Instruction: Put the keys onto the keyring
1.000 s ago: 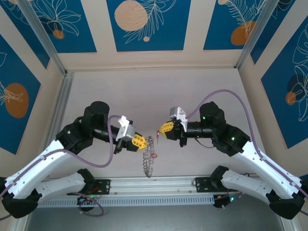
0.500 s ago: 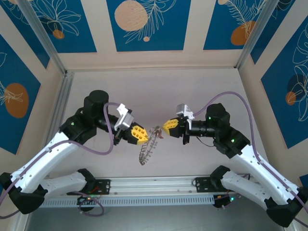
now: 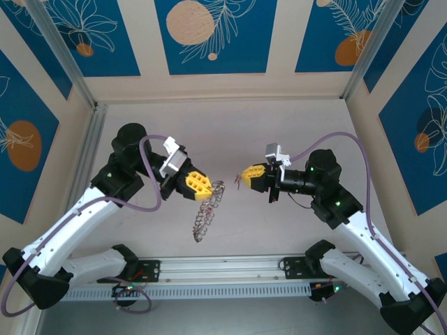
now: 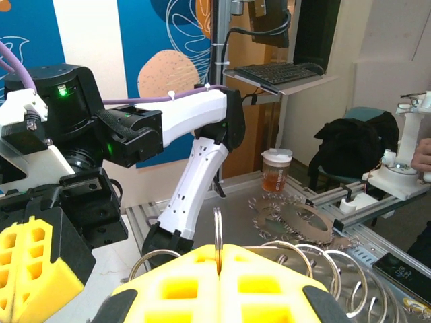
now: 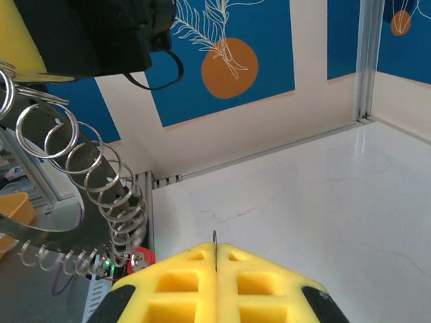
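My left gripper point(image 3: 208, 188) point(image 4: 219, 259) is shut on the keyring point(image 4: 218, 225), a thin silvery ring seen edge-on between the yellow fingers. From it dangles a long bunch of silvery keys and rings point(image 3: 204, 218) point(image 5: 101, 175), hanging down and to the left above the table. A small red piece point(image 5: 140, 259) shows at the bunch's low end. My right gripper point(image 3: 242, 179) point(image 5: 215, 252) hovers a short gap to the right of the bunch, shut on a thin metal key point(image 5: 215, 239) that pokes out edge-on.
The white table point(image 3: 230, 132) lies below both raised grippers. An aluminium rail point(image 3: 223, 269) runs along the near edge between the arm bases. Blue patterned walls point(image 3: 209, 35) enclose the back and sides. Purple cables point(image 3: 328, 139) loop over each arm.
Both grippers have moved up in the top view. They nearly met half a second ago and now stand apart. The dangling bunch has swung lower-left.
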Motion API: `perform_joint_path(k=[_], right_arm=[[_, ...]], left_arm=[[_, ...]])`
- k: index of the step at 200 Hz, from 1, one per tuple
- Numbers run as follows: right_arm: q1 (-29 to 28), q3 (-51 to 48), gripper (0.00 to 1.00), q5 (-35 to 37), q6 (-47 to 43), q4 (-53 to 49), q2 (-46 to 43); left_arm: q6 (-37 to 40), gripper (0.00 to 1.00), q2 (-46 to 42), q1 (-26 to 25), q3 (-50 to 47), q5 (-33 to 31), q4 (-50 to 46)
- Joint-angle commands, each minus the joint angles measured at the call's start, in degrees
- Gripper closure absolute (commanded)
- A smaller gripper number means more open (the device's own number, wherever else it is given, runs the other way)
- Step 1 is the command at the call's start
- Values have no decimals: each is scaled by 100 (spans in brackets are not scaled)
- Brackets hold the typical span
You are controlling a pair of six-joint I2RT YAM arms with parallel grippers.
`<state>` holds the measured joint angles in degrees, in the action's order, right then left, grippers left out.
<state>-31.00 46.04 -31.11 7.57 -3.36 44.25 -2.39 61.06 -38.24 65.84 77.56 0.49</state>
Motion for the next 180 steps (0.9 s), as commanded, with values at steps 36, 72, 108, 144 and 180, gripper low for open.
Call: perform_joint_path(k=[36,72,108,144,180], right_arm=[[41,-112,100,-147,128,292,-136],[42,-134,100,-88,224,259,-203],[42,-109,100,74,297,90,-412],[-60,-28,100,96,296,-124,-544],[-512,110,100,283,94,-299,-524]], left_arm=[[-584,100,-29,117,-97,182,944],[-991,100,-82,128,-286,-43,1541],[-889,100,-207,130,-468,-642,1401],[-1052,100,-382,131,-801,-1195,1746],[-768,100,-494,112,-914,-1849,1366]])
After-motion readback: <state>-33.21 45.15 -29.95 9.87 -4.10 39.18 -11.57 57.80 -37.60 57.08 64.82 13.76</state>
